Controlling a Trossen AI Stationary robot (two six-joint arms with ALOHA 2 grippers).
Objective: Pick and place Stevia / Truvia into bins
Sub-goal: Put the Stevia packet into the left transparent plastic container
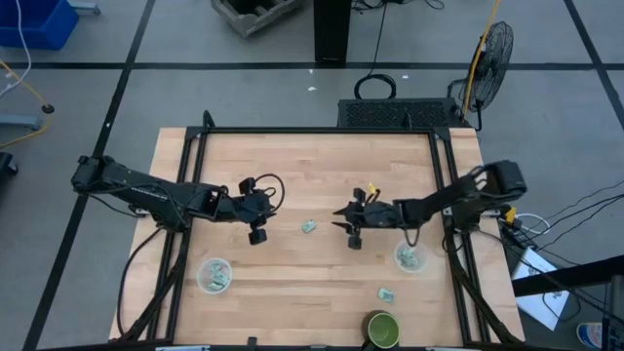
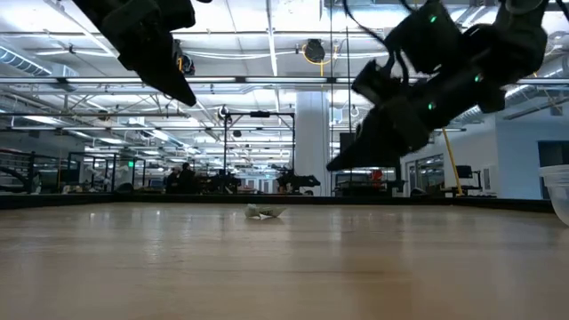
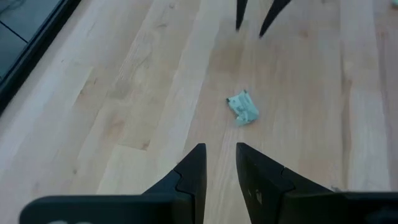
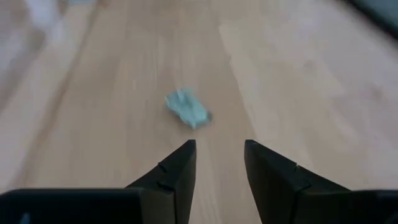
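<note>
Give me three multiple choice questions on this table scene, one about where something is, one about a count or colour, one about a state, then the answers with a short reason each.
1. Where does the loose packet in the middle of the table lie?
A. Between the two tools
B. Inside the dark green cup
C. On the floor

2. How many packets lie loose on the wood, outside any cup?
A. None
B. Two
C. Five

3. What state is the left tool in?
A. Shut on a packet
B. Open and empty
C. Resting inside a clear cup

Answers:
1. A: the high view shows it between the left tool and the right tool.
2. B: one sits mid-table, a second packet lies near the dark green cup.
3. B: the left wrist view shows a gap between its fingers with only bare wood there.
</note>
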